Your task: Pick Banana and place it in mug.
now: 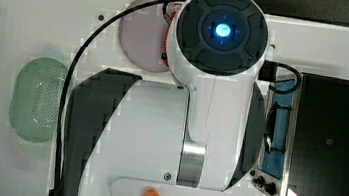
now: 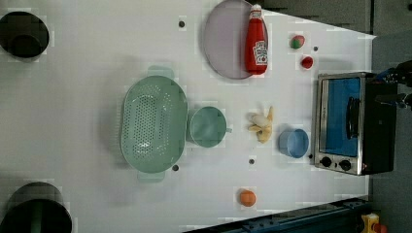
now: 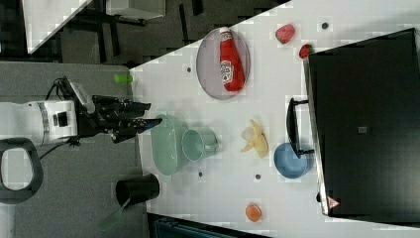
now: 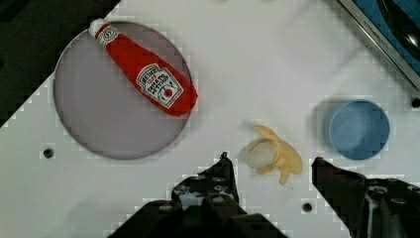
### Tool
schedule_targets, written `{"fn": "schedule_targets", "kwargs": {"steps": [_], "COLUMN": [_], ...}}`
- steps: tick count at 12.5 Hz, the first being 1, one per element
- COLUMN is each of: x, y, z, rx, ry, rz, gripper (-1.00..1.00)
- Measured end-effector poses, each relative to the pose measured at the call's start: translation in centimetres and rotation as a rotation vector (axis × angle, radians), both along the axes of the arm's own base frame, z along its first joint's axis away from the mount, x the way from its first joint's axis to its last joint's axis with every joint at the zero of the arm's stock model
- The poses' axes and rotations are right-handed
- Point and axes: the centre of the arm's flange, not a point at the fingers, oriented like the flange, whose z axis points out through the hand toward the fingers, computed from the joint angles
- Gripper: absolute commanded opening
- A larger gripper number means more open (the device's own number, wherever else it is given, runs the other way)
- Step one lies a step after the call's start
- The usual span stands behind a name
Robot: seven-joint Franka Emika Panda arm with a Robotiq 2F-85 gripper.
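Banana (image 2: 261, 124), pale yellow and partly peeled, lies on the white table (image 2: 77, 87) between the mug (image 2: 207, 126) and the blue cup (image 2: 293, 142), touching neither. In the left view the dull-green mug stands upright just to the right of the pale-green perforated colander (image 2: 153, 124), its rim close against the colander's wall; whether the two touch cannot be told. The blue cup sits just in front of the toaster oven (image 2: 352, 123), whose door is tinted blue.

A red ketchup bottle (image 2: 256, 41) lies on its side across the edge of a grey-lilac plate (image 2: 224, 39), near the top of the left view. Two small red-and-green fruits (image 2: 297, 41) rest beside the plate, toward the oven. A small round orange thing (image 2: 247, 197) lies alone near the lower edge of the left view, well apart from the banana.

In the wrist view the gripper (image 4: 271, 166) hangs above the table with its two dark fingers (image 4: 218, 181) spread apart and nothing between them but air; the banana appears just beyond the fingertips, in the gap. In the right view the gripper hangs high above the middle of the table. Two dark cylinders (image 2: 23, 33) stand at the left view's left corners.
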Motion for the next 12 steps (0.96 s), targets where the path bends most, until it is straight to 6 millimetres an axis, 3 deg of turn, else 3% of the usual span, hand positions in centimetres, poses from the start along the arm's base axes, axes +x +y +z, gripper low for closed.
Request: {"fn": "schedule_targets", "kwargs": {"steps": [2,3,4,6,8,9,10,12], "x": [-5.7,-8.3,-10.0,-11.8,-11.2,-10.4,-9.8,-8.7], "y": [-0.5,-1.1,-1.6,-2.1,-2.9,-2.8,-2.5,-2.1], "z": [-0.5,0.6,2.5,6.3,6.7,5.5,2.7,-5.6], "rx": [0.031,0.038,0.042,0.034,0.015,0.003,0.012,0.008], "ry": [0.127,0.148,0.128,0.033,-0.069,-0.083,-0.048,0.044], "rz": [-0.003,-0.015,-0.017,-0.001,-0.011,-0.004,0.007,0.045], "gripper": [0.76,0.97,1.0,1.0,1.0,1.0,1.0,1.0]}}
